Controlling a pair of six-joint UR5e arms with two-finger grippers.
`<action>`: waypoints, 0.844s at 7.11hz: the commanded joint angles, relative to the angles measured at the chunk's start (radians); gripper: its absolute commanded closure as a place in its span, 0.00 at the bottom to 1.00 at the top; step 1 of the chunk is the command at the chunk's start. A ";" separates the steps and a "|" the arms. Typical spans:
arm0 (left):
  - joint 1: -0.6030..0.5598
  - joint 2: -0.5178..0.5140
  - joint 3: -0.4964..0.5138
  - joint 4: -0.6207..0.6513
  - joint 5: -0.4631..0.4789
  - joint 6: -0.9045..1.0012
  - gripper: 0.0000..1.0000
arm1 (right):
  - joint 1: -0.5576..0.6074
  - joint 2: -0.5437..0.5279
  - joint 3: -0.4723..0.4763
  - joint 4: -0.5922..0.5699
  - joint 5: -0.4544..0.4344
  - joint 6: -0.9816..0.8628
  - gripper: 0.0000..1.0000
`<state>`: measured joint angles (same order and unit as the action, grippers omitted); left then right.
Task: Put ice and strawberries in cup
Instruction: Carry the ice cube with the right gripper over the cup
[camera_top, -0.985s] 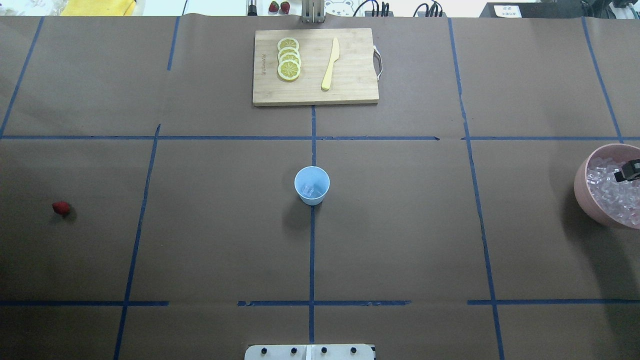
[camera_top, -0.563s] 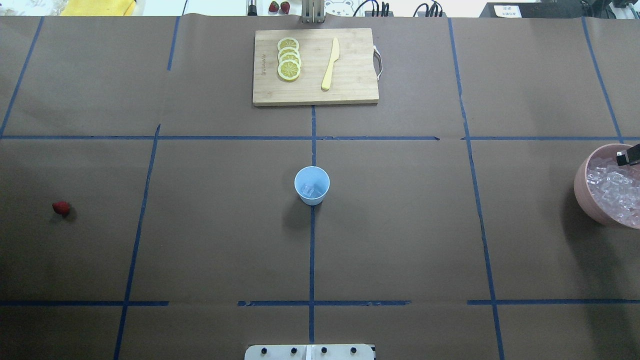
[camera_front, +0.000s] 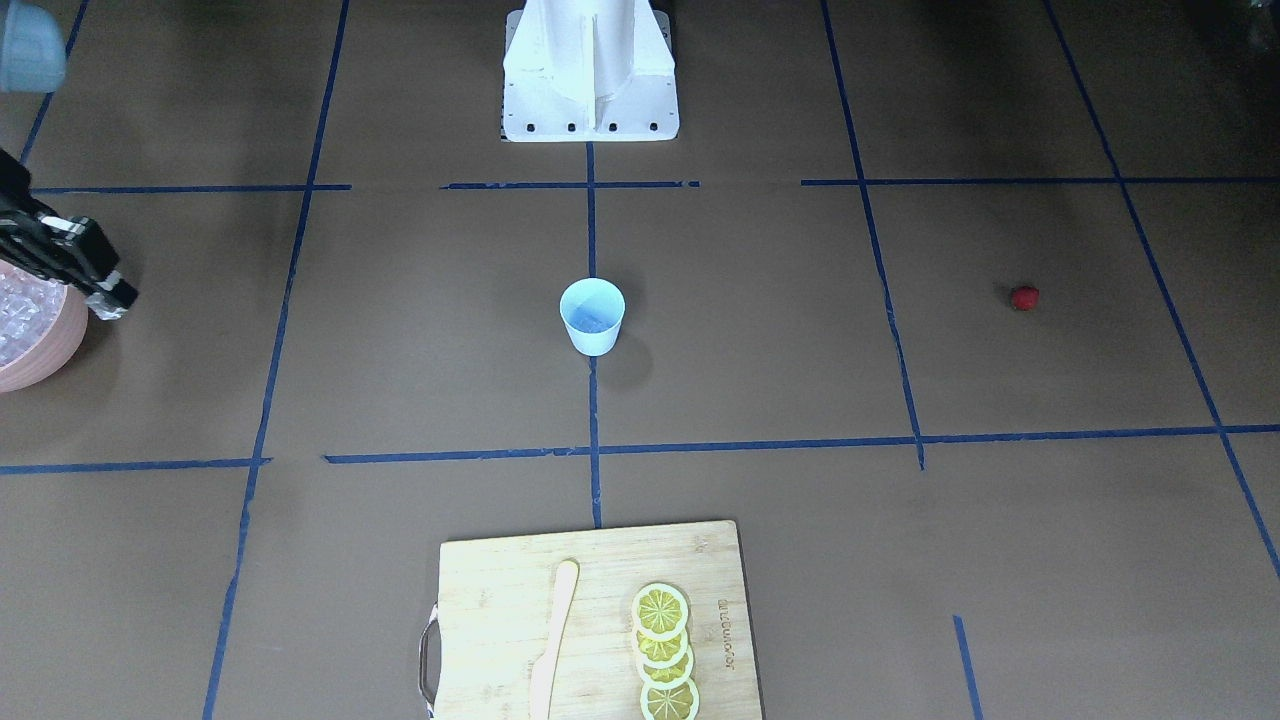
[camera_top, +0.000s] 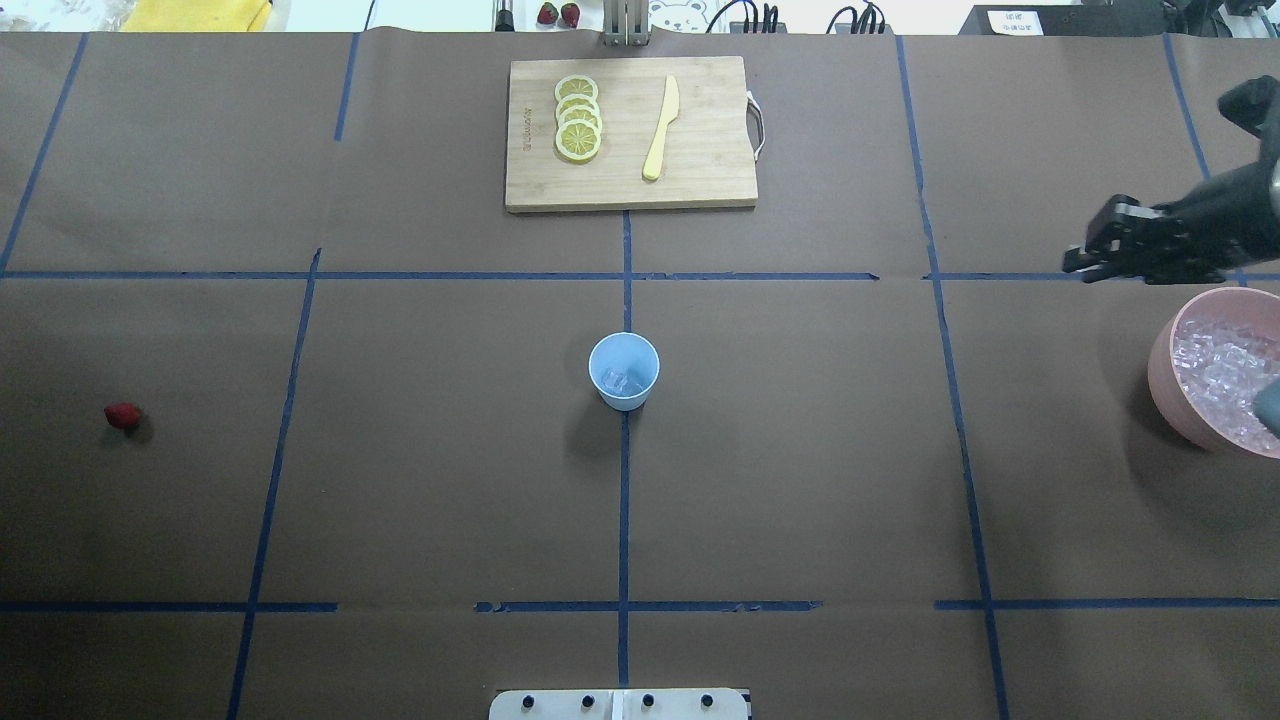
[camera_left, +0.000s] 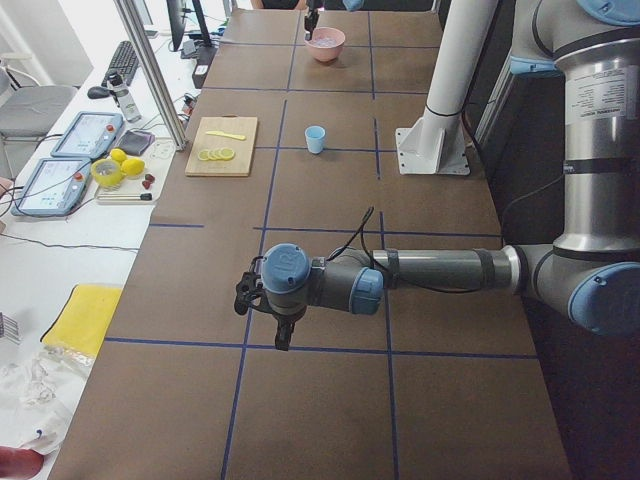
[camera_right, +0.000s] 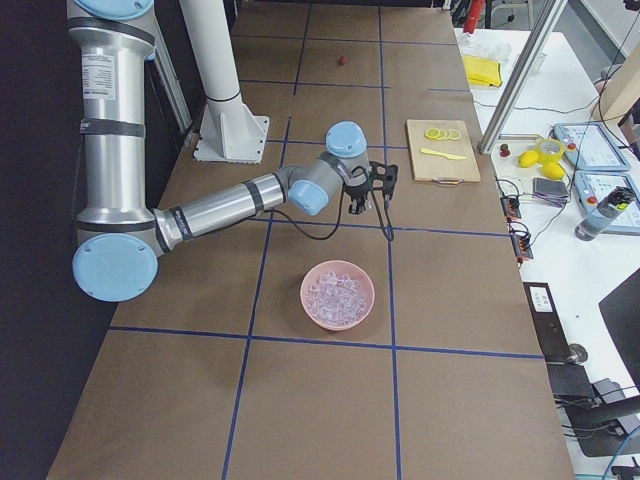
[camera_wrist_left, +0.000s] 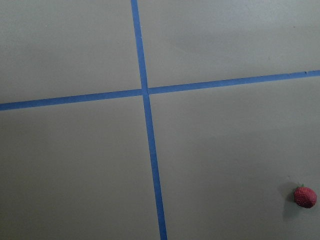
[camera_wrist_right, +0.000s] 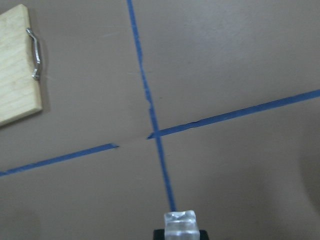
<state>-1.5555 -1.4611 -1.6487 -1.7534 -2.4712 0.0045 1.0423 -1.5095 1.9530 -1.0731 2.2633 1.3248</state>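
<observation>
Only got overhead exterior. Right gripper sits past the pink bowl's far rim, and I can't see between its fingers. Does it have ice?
Observer: Yes. The right wrist view shows one small clear ice cube pinched in the right gripper.
Operator: Left arm isn't in my frame. Where is it?
Observer: The exterior left view has it stretched out over the table at its left end, left gripper pointing down. Open or shut, I can't tell.
Operator: Does its camera see the berry?
Observer: Yes, the small dark-red strawberry lies at the lower right corner of the left wrist view, untouched.
</observation>
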 joint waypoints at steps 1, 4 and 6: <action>0.000 0.001 0.001 0.000 0.000 0.000 0.00 | -0.222 0.174 0.000 -0.008 -0.146 0.321 1.00; 0.000 0.001 0.003 0.000 0.001 0.002 0.00 | -0.506 0.457 -0.031 -0.284 -0.451 0.431 1.00; 0.000 0.002 0.003 0.002 0.000 0.002 0.00 | -0.568 0.540 -0.153 -0.280 -0.500 0.453 0.99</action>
<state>-1.5554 -1.4599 -1.6462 -1.7523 -2.4702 0.0061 0.5188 -1.0200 1.8618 -1.3440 1.8074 1.7671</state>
